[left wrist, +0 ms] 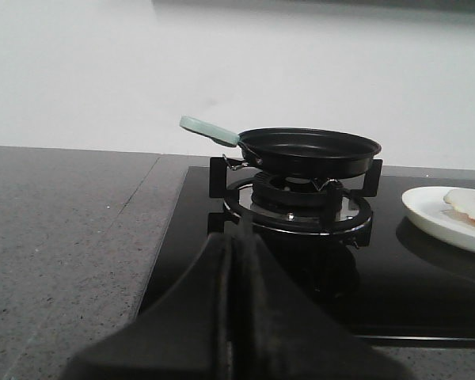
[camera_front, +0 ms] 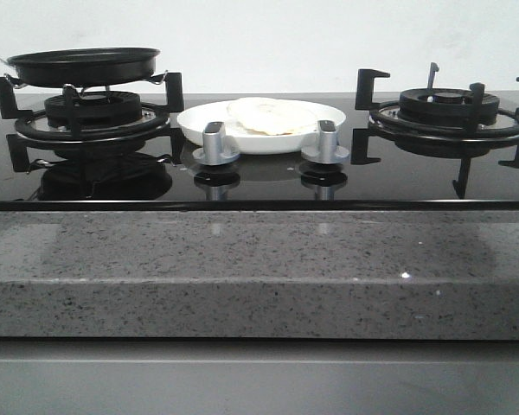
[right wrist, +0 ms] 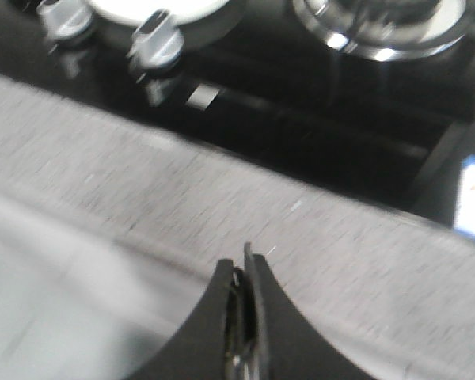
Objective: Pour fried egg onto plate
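Left hand (left wrist: 236, 317): fingers pressed together, clenched on nothing; it is held level in front of the near edge of the black cooktop (left wrist: 427, 301), pointing at the left burner.
Right hand (right wrist: 244, 317): fingers closed tight and empty, above the grey speckled table (right wrist: 142, 190) in front of the cooktop; this view is blurred, so finer detail is doubtful.
Frying pan (left wrist: 313, 150): black, resting level on the left burner grate (left wrist: 297, 206), its pale green handle (left wrist: 208, 130) pointing away from the plate; well apart from the left hand.
Plate (camera_front: 261, 125): white, on the cooktop between the two burners, just behind the two silver knobs (camera_front: 216, 143).
Fried egg (camera_front: 264, 114): lies on the plate, pale and wrinkled; well apart from both hands, off to the side of the left hand beyond the pan.
Right burner (camera_front: 450, 108): bare grate.
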{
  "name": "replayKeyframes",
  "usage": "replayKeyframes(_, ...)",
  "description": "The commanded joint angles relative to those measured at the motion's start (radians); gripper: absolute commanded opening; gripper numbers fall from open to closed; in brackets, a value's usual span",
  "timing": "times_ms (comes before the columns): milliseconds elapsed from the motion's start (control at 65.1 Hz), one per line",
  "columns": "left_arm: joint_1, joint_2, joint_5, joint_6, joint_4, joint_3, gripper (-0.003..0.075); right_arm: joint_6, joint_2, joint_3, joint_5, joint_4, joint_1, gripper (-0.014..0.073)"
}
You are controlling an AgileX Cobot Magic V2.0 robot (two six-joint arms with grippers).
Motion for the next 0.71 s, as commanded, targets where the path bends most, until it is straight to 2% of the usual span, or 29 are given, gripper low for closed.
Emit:
replayKeyframes(0, 0.003, -0.016, -0.075, -0.001, -0.008, 0.005, -0.0019, -0.009, -0.035, 0.047, -0.221, -0.040, -0.047, -0.0069)
replayKeyframes(184, 0.001, -0.016, -0.075, -0.001, -0.008, 0.005, -0.0019, -0.009, -0.195, 0.301, -0.593, -0.040, -0.165, -0.0069)
replayKeyframes(400, 0.001, -0.016, -0.075, -0.001, -0.008, 0.005, -0.0019, -0.009, -0.379, 0.561, -0.824, -0.040, -0.246, -0.0069)
replayKeyframes(538, 0.001, -0.016, -0.075, -0.001, -0.008, 0.005, -0.0019, -0.009, -0.425, 0.665, -0.913, -0.039, -0.257, -0.0069)
replayKeyframes(692, 0.001, -0.016, -0.075, -0.001, -0.008, 0.005, -0.0019, -0.009, -0.424, 0.661, -0.853, -0.039, -0.258, -0.0069)
